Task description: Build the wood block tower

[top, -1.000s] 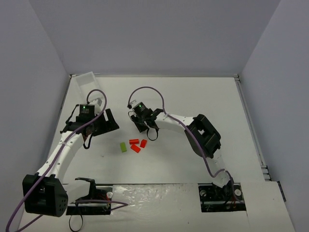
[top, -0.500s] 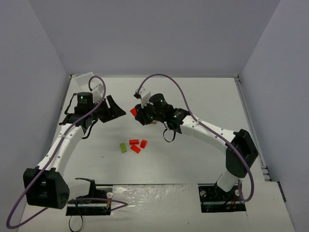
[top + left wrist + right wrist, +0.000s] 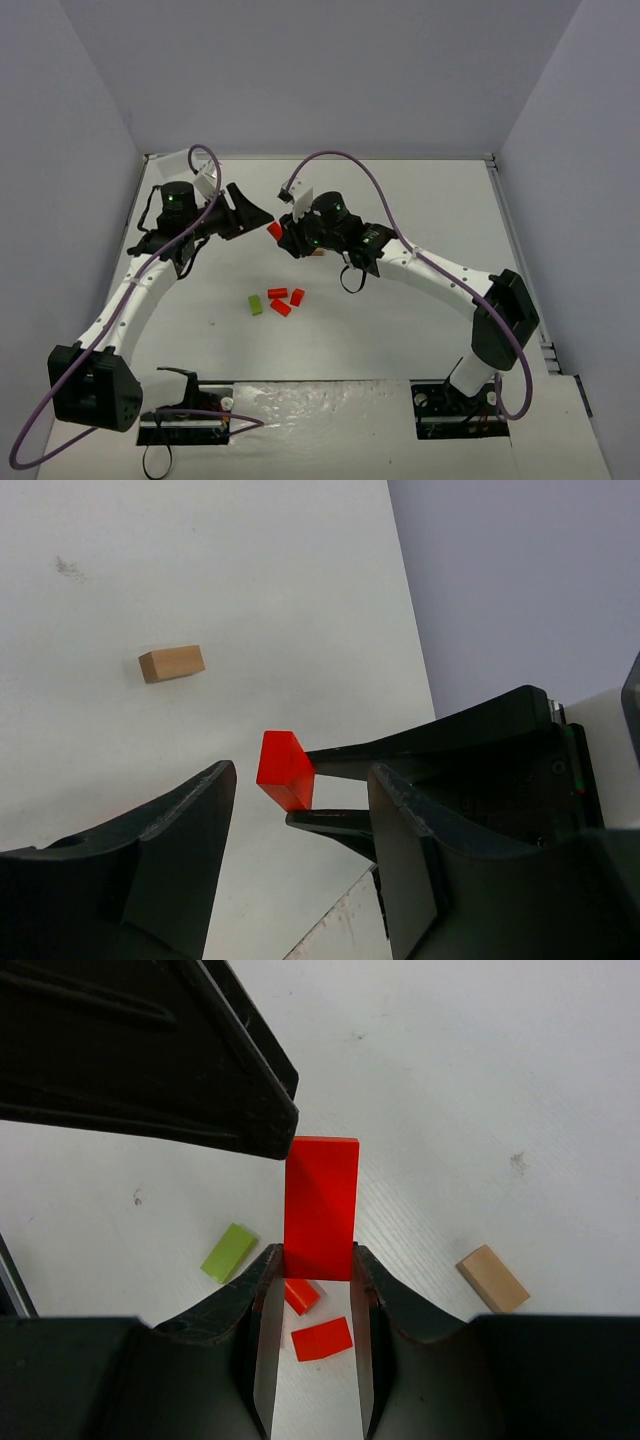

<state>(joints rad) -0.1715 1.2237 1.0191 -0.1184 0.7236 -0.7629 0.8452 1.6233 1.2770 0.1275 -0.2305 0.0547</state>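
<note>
The left gripper (image 3: 300, 773) has moved up to the red block (image 3: 320, 1205), fingers spread just beside it. The right gripper (image 3: 318, 1260) pinches that block between its fingers.

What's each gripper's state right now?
Left gripper: open, its jaws either side of the red block, not touching it.
Right gripper: closed, holding the red block.

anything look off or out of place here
Nothing spilled or damaged. The one odd thing: the red block is up in the air, pinched by the right gripper, with the open left gripper facing it. No tower stands yet: the green block and three red pieces lie loose, the tan block apart from them.
</note>
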